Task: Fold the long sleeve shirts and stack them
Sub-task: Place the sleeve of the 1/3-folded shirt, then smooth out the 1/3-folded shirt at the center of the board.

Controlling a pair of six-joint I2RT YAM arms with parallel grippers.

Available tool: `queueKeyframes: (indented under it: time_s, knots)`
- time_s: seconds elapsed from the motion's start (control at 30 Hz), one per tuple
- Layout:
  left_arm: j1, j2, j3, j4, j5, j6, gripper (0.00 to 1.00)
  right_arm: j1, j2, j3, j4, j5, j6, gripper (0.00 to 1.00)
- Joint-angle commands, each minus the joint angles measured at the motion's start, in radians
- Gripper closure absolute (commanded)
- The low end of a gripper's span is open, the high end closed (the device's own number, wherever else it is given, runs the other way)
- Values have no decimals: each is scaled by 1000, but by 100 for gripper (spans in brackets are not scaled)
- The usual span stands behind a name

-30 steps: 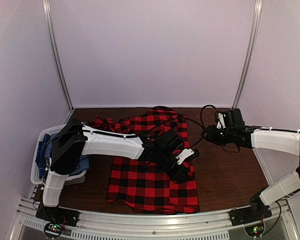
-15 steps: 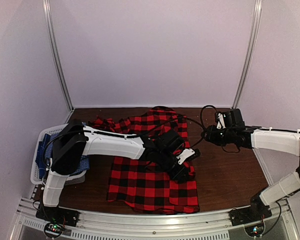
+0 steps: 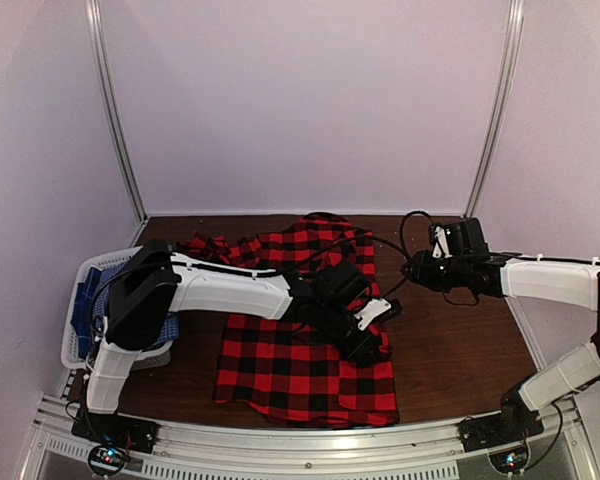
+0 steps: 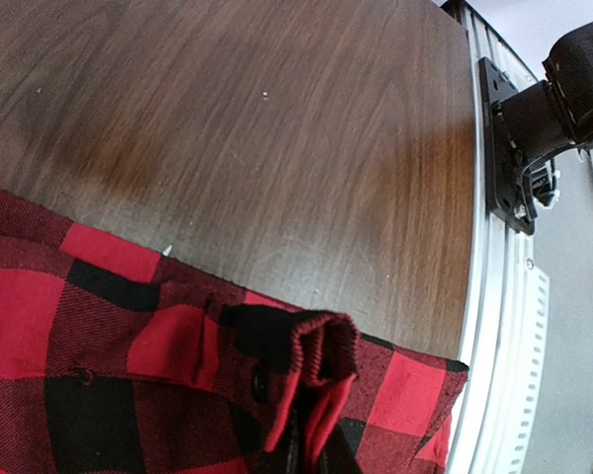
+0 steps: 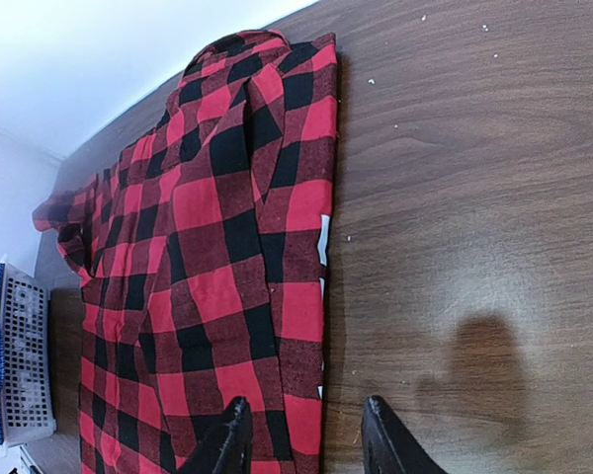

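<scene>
fingers (image 5: 229, 439) of our right gripper (image 5: 306, 407) stand part open and empty, just right of the red plaid shirt (image 3: 300, 365), whose long axis runs near to far on the counter (image 3: 460, 340); our left gripper (image 3: 368, 338), nearer, seems to pinch a fold at its right edge

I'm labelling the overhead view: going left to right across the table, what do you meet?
First the pale grey basket, then the red plaid shirt, then the right gripper.
</scene>
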Motion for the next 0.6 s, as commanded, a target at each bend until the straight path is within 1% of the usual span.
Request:
queueKeyframes:
  time_s: [0.0,0.1,0.2,0.23,0.33,0.47,0.57]
  knots:
    - [-9,8,10,28,40,7,83,2,13,-9,29,-12,7,60]
    - [-9,-3,11,27,37,11,61,3,20,-7,30,-22,3,60]
    - [-6,-30,-1,48,21,7,42,3,25,-7,24,-31,-5,59]
    - [-3,-39,-6,57,21,3,38,5,26,-8,22,-33,-11,58]
    - [22,-67,-29,95,43,-22,34,5,34,-13,20,-43,-19,54]
    - [67,-109,-77,154,62,-80,33,13,64,-10,26,-69,-39,48]
    - [109,-143,-116,177,17,-136,34,33,108,14,26,-87,-55,47]
